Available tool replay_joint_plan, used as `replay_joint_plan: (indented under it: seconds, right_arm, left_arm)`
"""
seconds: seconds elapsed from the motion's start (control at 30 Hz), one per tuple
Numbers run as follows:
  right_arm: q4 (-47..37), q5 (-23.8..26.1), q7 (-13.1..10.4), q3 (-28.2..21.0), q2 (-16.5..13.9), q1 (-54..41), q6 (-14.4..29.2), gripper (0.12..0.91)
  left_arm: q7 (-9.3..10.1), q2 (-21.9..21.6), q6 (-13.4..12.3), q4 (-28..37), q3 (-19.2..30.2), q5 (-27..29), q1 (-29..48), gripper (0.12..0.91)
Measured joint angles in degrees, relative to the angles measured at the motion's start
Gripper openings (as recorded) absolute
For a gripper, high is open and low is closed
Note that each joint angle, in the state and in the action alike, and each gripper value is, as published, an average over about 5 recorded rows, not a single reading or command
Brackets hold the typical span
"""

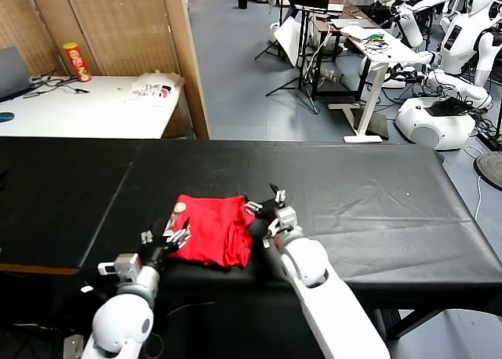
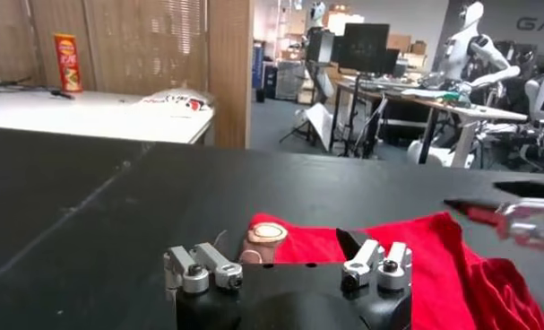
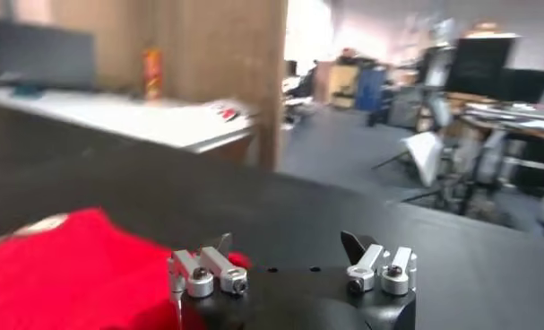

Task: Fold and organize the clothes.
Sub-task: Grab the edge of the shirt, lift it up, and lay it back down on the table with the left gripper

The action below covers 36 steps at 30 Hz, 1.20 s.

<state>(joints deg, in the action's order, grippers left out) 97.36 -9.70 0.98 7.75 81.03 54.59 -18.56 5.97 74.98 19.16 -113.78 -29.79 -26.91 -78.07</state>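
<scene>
The left gripper (image 1: 166, 238), jaws spread wide and empty, is being held at the near-left edge of the red T-shirt (image 1: 210, 227); the right gripper (image 1: 267, 210), likewise spread and empty, is being held at its right edge; the shirt is lying bunched on the black surface (image 1: 376, 194) near the front edge; a grasp at the near-left edge seems to be in preparation, calling for only the left gripper to be closed on cloth.

White-shelled arms, black-and-silver grippers

Both arms wear glossy white rounded casings. The left gripper (image 1: 166, 237) and right gripper (image 1: 265, 208) have black bodies, silver metal finger brackets with round dark screws, and dark pointed fingertips.

Head cam high; wrist cams low, fwd.
</scene>
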Motion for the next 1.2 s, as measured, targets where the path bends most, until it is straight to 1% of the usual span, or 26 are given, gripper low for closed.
replay_joint_plan:
  seconds: [0.1,0.17,0.23,0.3,0.37,0.57,0.7,0.9,0.97,1.0,1.07,1.2]
  right_arm:
    - [3.42,-2.14,1.58,1.39,-1.42,2.52,0.98,0.798]
    - [5.97,-3.46,2.21,2.29,-2.42,4.21,1.51,0.798]
    - [8.46,-4.29,2.64,3.04,-3.31,5.86,1.8,0.798]
    - [10.64,-4.58,2.9,3.63,-3.99,7.41,1.85,0.798]
    - [12.48,-4.63,3.04,4.09,-4.43,8.74,1.85,0.798]
    - [15.72,-4.54,3.1,4.89,-4.6,11.22,1.85,0.798]
    - [16.79,-4.52,3.15,5.32,-4.47,12.16,1.95,0.798]
    - [17.54,-4.49,3.22,5.91,-4.38,13.02,2.08,0.798]
    - [17.62,-4.43,3.23,5.99,-4.29,13.28,2.09,0.798]
    - [17.66,-4.39,3.23,6.01,-4.22,13.4,2.1,0.798]
    - [17.75,-4.29,3.23,6.02,-4.01,13.63,2.1,0.798]
    - [18.05,-4.07,3.23,6.05,-3.53,14.07,2.11,0.798]
  left_arm:
    - [-2.28,-0.13,-1.05,1.27,-1.39,-5.45,0.42,0.798]
    - [-3.37,-0.42,-1.5,2.2,-2.33,-8.83,0.85,0.798]
    - [-4.02,-0.76,-2.06,3.25,-3.19,-11.51,1.33,0.798]
    - [-4.32,-0.97,-2.44,4.33,-3.94,-13.96,1.72,0.798]
    - [-4.52,-1.01,-2.27,5.35,-4.47,-16.33,1.9,0.798]
    - [-5.71,-0.87,-0.28,7.62,-4.71,-20.81,2.08,0.798]
    - [-5.7,-0.72,0.89,8.81,-4.76,-23.94,2.97,0.798]
    - [-5.53,-0.73,1.46,10.59,-4.81,-27.07,4.52,0.798]
    - [-5.44,-0.77,1.7,11.17,-4.88,-28.42,4.92,0.783]
    - [-5.39,-0.8,1.8,11.44,-4.92,-28.96,5.09,0.76]
    - [-5.32,-0.82,1.94,11.86,-4.97,-29.8,5.34,0.68]
    - [-5.28,-0.79,1.98,12.22,-5.02,-30.14,5.5,0.465]
